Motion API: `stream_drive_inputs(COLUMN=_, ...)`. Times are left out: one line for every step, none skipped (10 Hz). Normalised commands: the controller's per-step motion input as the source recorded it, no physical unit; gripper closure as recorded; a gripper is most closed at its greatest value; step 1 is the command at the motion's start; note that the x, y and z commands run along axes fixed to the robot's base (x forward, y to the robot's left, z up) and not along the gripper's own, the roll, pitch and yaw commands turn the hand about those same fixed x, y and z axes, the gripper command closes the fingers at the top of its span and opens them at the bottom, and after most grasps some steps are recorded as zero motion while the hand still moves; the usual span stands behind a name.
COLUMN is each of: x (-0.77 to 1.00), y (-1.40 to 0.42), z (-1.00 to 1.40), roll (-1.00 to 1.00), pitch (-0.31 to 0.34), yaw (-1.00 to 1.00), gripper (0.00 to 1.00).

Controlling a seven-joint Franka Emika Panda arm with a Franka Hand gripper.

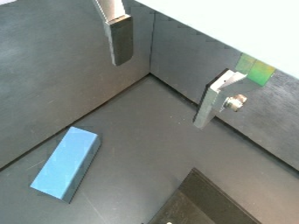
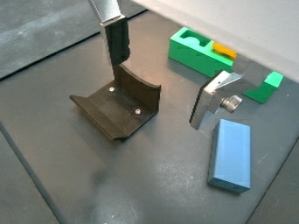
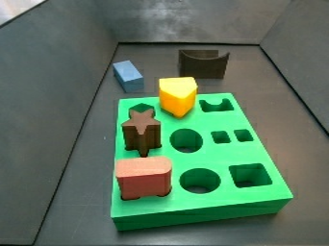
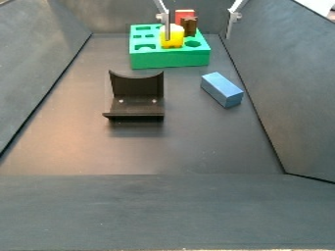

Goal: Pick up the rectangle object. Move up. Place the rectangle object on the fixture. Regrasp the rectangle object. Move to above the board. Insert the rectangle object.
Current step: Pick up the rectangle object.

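The gripper [image 2: 160, 80] hangs high above the floor, its silver fingers spread apart and holding nothing. Below, the small blue-grey rectangular block [image 2: 232, 155] lies flat beside the dark U-shaped fixture [image 2: 117, 107], apart from the bright green board [image 2: 198, 54].

The gripper [image 4: 197, 8] is cut off by the frame's upper edge in a side view — only two finger tips show. In both wrist views its fingers [image 2: 114, 39] run out of frame. In one wrist view the board [image 1: 256, 70] shows only as a green sliver — the fixture [image 1: 216, 206] only as a dark corner.
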Motion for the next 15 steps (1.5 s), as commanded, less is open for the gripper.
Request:
stream_drive_inputs(x=-0.28, y=-0.22, z=-0.3, roll=0.14, pitch=-0.023, yaw=0.09, gripper=0.0)
stream_drive_inputs(x=-0.27, y=-0.22, z=-0.26, roll=0.1, pitch=-0.036, yaw=0.19, gripper=0.0)
stream_drive_inputs(x=-0.13, y=-0.21, z=-0.33, roll=0.13, pitch=-0.009, yaw=0.41, gripper=0.0)
stream_drive_inputs(x=-0.15, y=-0.18, z=-0.31, roll=0.07, pitch=-0.029, yaw=0.55, gripper=0.0)
stream_drive_inputs(x=-0.09, y=-0.17, z=-0.32, roll=0.04, pitch=-0.027, yaw=0.55, gripper=0.0)
stream_drive_inputs(x=-0.18, y=-0.21, z=-0.36, roll=0.01, pitch=-0.057, yaw=0.55, gripper=0.0)
stream_drive_inputs(x=-0.22, y=-0.25, z=-0.38, roll=0.0, pitch=-0.071, yaw=0.51, gripper=0.0)
stream_drive_inputs(x=-0.25, y=-0.32, z=-0.41, roll=0.01, pitch=-0.084, yaw=0.49, gripper=0.0)
stream_drive_inputs(x=-0.26, y=-0.32, z=-0.41, roll=0.01, pitch=-0.09, yaw=0.49, gripper=0.0)
stream_drive_inputs(x=-0.09, y=-0.31, z=-0.43, roll=0.0, pitch=-0.047, yaw=0.52, gripper=0.0)
stream_drive_inputs(x=0.0, y=-0.28, z=-0.47, roll=0.0, pitch=-0.026, yaw=0.56, gripper=0.0)
stream_drive_inputs(x=-0.05, y=-0.27, z=-0.49, roll=0.0, pitch=-0.044, yaw=0.55, gripper=0.0)
stream_drive_inputs(x=-0.02, y=-0.25, z=-0.49, roll=0.0, pitch=-0.03, yaw=0.52, gripper=0.0)
stream_drive_inputs(x=0.0, y=-0.23, z=-0.52, roll=0.0, pitch=-0.013, yaw=0.52, gripper=0.0)
stream_drive_inputs(x=0.0, y=-0.21, z=-0.49, roll=0.0, pitch=0.0, yaw=0.53, gripper=0.0)
